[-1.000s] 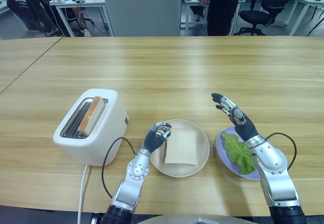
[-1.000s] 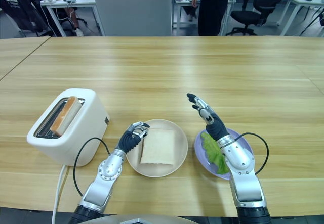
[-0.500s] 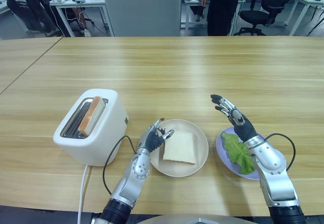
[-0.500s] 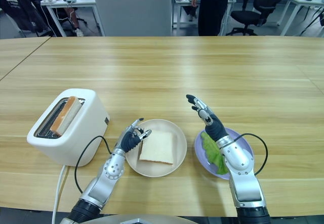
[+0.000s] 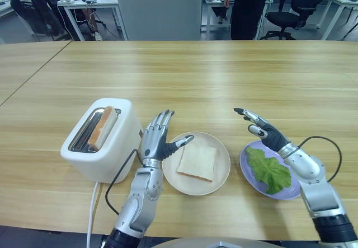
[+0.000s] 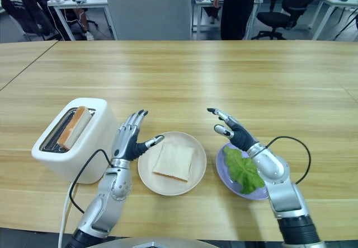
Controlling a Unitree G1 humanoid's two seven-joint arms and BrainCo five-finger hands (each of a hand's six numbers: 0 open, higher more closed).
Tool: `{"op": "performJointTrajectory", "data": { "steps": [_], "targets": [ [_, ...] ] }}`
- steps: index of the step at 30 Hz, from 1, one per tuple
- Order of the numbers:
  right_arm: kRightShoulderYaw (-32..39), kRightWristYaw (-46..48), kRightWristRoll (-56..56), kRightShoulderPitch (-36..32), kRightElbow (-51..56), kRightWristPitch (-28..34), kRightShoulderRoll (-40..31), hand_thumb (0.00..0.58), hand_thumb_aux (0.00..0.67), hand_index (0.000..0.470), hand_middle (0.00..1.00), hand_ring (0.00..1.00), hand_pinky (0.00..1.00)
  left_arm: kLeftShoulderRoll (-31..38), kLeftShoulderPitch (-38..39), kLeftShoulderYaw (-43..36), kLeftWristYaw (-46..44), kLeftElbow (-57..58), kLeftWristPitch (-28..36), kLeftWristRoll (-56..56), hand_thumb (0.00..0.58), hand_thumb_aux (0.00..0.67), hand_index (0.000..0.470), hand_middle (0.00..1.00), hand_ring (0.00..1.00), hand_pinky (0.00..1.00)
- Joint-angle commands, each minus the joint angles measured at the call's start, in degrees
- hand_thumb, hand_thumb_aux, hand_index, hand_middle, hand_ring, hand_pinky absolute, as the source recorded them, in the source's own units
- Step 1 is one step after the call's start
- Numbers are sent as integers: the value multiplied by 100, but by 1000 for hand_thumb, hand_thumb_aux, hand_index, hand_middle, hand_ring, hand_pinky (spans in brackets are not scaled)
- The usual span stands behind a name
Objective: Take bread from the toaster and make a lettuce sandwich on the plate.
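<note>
A white toaster (image 5: 100,140) stands at the left with one slice of bread (image 5: 103,127) upright in its slot. A second slice of bread (image 5: 197,162) lies flat on the beige plate (image 5: 196,184) in the middle. A green lettuce leaf (image 5: 270,169) rests on a purple plate (image 5: 291,191) at the right. My left hand (image 5: 156,140) is raised between toaster and beige plate, open with fingers spread, holding nothing. My right hand (image 5: 256,129) hovers open above the far-left rim of the purple plate.
My left arm's black cable (image 5: 119,172) loops beside the forearm, and a white cord (image 5: 90,214) runs off the table's near edge. Bare wooden tabletop (image 5: 196,74) stretches beyond the plates. Desks, chairs and a standing person are in the room behind.
My left hand has let go of the bread slice, opened and lifted up and to the left of the beige plate. The right hand dipped a little toward the purple plate.
</note>
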Motion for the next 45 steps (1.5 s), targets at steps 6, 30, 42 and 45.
{"op": "performJointTrajectory", "data": {
  "steps": [6, 30, 42, 45],
  "targets": [
    [643, -2913, -3393, -1236, 3474, -3467, -2183, 0, 0, 0, 0, 0, 0, -380, 842, 229, 134, -352, -364, -800, 0, 0, 0, 0, 0, 0],
    [5179, -9271, -7887, -3820, 7555, -2291, -2206, 0, 0, 0, 0, 0, 0, -585, 981, 503, 474, 216, -579, -1015, 0, 0, 0, 0, 0, 0],
    [5774, -9745, -7736, -3661, 7545, -2091, -1944, 164, 102, 70, 4, 4, 4, -591, 905, 596, 527, 527, -702, -1186, 0, 0, 0, 0, 0, 0],
    [5933, -9827, -7773, -3623, 7537, -2051, -1940, 0, 0, 0, 16, 16, 16, -593, 934, 629, 565, 552, -734, -1232, 0, 0, 0, 0, 0, 0]
  ]
}}
